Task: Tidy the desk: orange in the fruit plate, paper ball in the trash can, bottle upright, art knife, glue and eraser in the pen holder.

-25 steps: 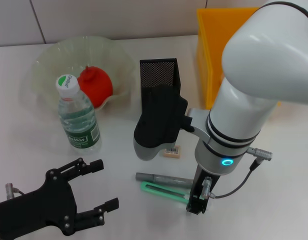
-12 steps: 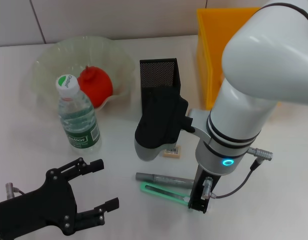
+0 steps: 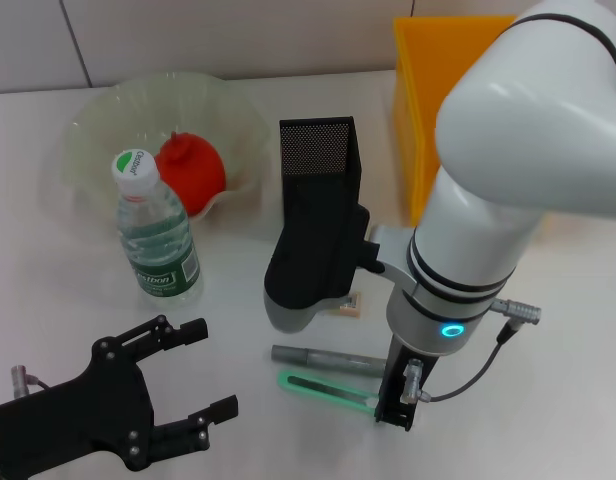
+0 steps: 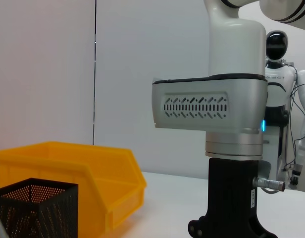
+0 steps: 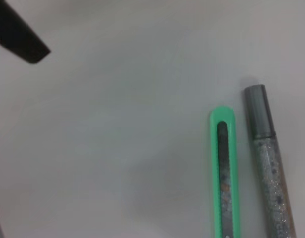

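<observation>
The eraser (image 3: 346,304) lies on the desk (image 3: 568,400) just in front of the pen holder (image 3: 318,160), partly hidden under the right arm, whose gripper hangs further forward, near the art knife; whether its fingers are parted or closed cannot be made out, and nothing can be seen in its grasp. The likely trouble, as I judge it, is a blind descent: the block is small and flat, so fingers landing off-centre could skid it against the holder or toward the glue (image 3: 323,357) and the art knife (image 3: 328,387), which lie side by side nearer the front edge. The left gripper (image 3: 178,385) sits parked at the front left corner, fingers spread and empty. The orange (image 3: 190,170) rests in the fruit plate (image 3: 98,130); the bottle (image 3: 156,232) stands upright beside it. What the pen holder and the trash can (image 3: 433,90) contain cannot be seen.
</observation>
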You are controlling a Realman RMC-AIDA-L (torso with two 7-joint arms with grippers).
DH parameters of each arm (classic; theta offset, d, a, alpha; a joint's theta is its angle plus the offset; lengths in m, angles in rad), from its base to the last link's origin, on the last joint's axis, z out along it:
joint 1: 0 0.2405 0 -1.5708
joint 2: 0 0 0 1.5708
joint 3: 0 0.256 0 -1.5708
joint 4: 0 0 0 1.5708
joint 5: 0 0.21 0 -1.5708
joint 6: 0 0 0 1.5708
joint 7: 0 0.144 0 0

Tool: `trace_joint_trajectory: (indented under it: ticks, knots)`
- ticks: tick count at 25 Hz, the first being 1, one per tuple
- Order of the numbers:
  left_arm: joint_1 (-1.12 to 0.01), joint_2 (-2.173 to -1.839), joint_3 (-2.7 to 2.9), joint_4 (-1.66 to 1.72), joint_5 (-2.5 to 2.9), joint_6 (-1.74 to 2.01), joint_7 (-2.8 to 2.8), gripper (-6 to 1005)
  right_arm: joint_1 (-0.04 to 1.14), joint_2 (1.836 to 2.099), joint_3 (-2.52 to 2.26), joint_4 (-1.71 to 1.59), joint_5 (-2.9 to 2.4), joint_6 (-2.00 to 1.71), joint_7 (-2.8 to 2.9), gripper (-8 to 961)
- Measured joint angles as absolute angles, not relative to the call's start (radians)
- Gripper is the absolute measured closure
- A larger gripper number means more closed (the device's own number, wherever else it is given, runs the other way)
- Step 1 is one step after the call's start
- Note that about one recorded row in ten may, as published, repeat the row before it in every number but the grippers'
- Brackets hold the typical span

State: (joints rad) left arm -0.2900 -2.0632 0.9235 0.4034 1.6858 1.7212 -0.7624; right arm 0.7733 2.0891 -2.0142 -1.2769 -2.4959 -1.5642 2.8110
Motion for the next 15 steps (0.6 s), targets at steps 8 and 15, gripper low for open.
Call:
trace_joint_trajectory:
  ticks: [8,15]
  knots:
    - [-0.29,-2.063,0.923,0.403,1.686,1.722,-0.762,188,0.77,2.087,-2.002,-1.309,-2.493,-1.582,2.803,802]
    - [-0.29,-2.063,0.92,0.406,1.686,1.73,-0.762,188,0.759,2.085,-1.951,-1.34,-2.49,-1.617,2.784,919]
